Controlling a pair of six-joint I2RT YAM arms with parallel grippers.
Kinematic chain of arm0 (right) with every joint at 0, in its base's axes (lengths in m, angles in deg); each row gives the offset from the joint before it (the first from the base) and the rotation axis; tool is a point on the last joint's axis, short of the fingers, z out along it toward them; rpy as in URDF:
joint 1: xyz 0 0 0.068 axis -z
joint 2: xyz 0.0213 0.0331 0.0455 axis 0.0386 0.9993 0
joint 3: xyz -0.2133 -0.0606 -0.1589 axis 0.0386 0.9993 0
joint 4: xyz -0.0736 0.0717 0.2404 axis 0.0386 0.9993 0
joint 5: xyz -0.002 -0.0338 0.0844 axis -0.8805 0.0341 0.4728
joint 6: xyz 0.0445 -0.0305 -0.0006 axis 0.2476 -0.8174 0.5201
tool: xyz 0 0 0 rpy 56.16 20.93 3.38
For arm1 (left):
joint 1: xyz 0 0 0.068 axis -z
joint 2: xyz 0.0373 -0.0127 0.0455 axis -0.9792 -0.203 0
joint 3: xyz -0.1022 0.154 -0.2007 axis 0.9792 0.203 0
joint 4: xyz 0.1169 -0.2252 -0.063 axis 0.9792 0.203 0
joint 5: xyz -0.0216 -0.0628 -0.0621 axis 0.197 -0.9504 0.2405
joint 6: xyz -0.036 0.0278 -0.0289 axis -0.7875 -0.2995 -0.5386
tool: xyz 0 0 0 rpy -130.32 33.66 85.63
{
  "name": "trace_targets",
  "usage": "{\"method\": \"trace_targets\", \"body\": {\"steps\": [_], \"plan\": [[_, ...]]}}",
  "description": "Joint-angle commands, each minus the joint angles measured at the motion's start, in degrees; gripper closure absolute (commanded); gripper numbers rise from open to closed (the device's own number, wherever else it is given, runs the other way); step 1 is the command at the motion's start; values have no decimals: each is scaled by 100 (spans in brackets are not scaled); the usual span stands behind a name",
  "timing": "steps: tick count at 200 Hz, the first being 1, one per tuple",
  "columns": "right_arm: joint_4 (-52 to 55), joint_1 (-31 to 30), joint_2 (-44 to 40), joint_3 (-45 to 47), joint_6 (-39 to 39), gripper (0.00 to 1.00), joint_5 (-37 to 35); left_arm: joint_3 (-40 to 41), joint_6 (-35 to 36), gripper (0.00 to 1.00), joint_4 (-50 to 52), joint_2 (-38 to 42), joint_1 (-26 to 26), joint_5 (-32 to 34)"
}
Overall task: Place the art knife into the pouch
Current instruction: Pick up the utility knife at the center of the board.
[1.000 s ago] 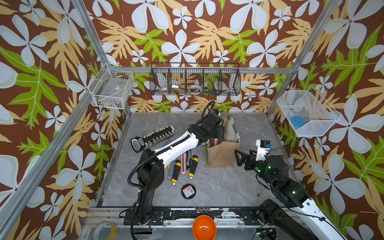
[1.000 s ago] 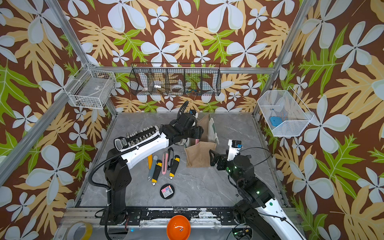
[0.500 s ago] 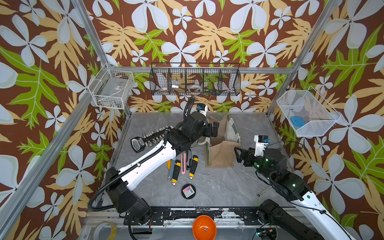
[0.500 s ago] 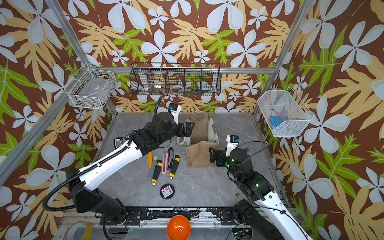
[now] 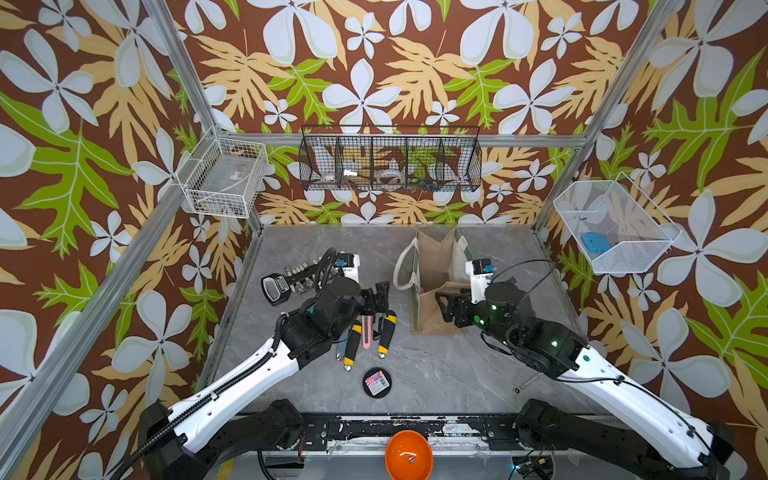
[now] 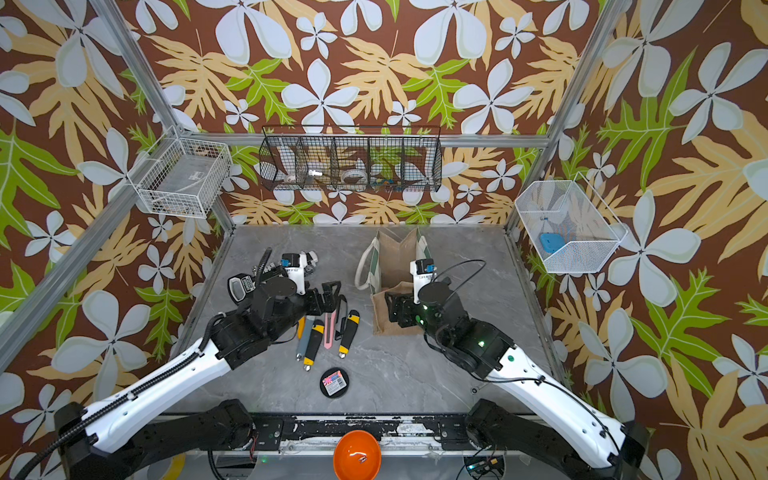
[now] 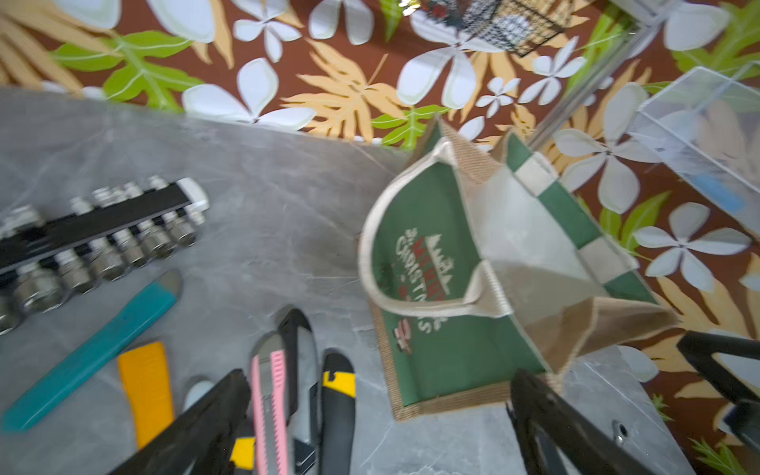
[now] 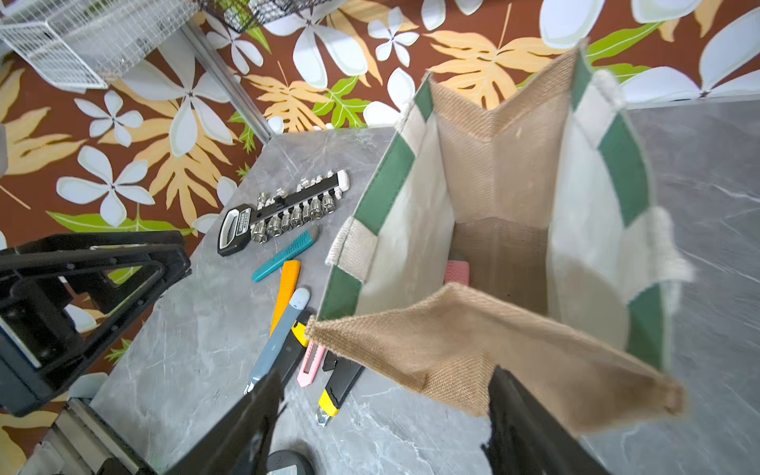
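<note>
I am holding the left gripper (image 5: 379, 298) wide open above the knives (image 5: 366, 334) on the table (image 5: 436, 374). The right gripper (image 5: 445, 308), also open, is in front of and above the near wall of the pouch (image 5: 432, 266).

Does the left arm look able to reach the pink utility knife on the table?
Probably yes: the pink utility knife lies uncovered, with the open left gripper hanging high above it, though a black-and-grey knife sits tight beside it.
</note>
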Motion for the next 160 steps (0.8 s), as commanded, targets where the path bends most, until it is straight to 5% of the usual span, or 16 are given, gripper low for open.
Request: {"method": "trace_targets", "body": {"steps": [1,58,102,160], "plan": [[-582,-227,426,40,-7,26,12,575,-284,0,-3,550,-367,-216],[-706,-1406,1819,-701,-136,34,-791,1689,-420,0,-24,1404,-1238,-1142],[-792,-1480,2757,-1160,134,35,-319,2244,-724,0,-381,1672,-1883,-2003],[-534,-1480,3704,-1627,444,31,-258,2490,-887,0,-657,1639,-2042,-2455]]}}
